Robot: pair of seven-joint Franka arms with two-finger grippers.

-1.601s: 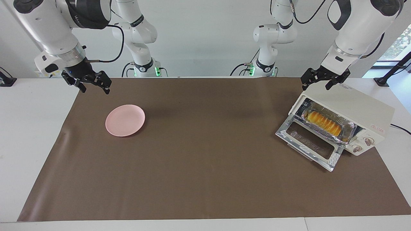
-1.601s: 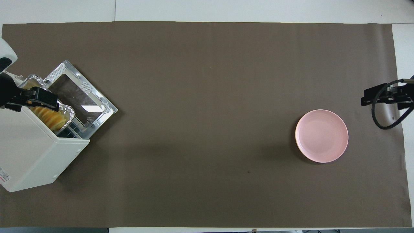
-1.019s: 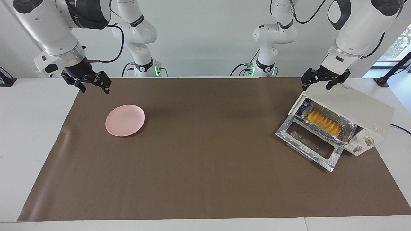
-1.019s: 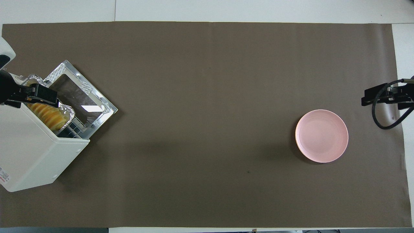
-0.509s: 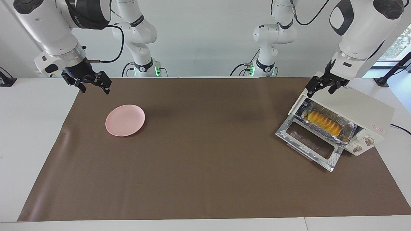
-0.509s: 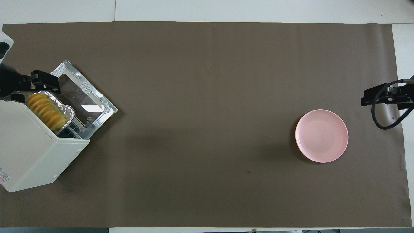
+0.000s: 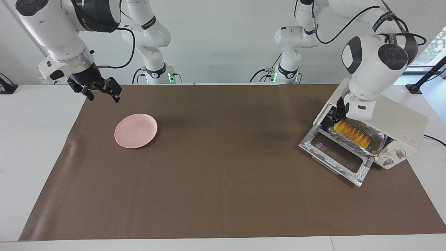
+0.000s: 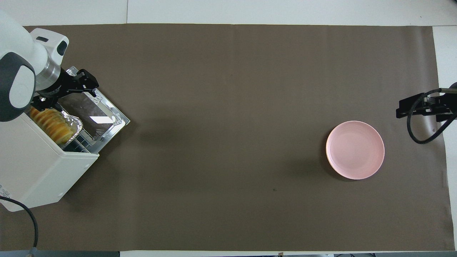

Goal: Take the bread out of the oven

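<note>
The cream-white oven (image 7: 393, 116) (image 8: 32, 167) stands toward the left arm's end of the table, its glass door (image 7: 336, 155) (image 8: 89, 110) folded down flat. In its mouth the golden ridged bread (image 7: 352, 134) (image 8: 50, 123) lies in a crinkled foil tray (image 7: 379, 139) (image 8: 74, 122). My left gripper (image 7: 335, 114) (image 8: 63, 91) hangs low and open over the tray's end and the door's hinge edge, with nothing between its fingers. The wrist hides most of it in the facing view. Over the mat's edge by the plate, my right gripper (image 7: 99, 91) (image 8: 425, 106) waits open and empty.
A pink round plate (image 7: 136, 130) (image 8: 355, 150) lies on the brown mat (image 7: 223, 174) toward the right arm's end. The oven's two knobs (image 7: 393, 157) face away from the robots. A black cable (image 7: 433, 138) trails from the oven.
The left arm has swung down and turned its wrist. Its gripper dropped from above the oven's top to the oven's mouth beside the bread. The right arm has barely moved.
</note>
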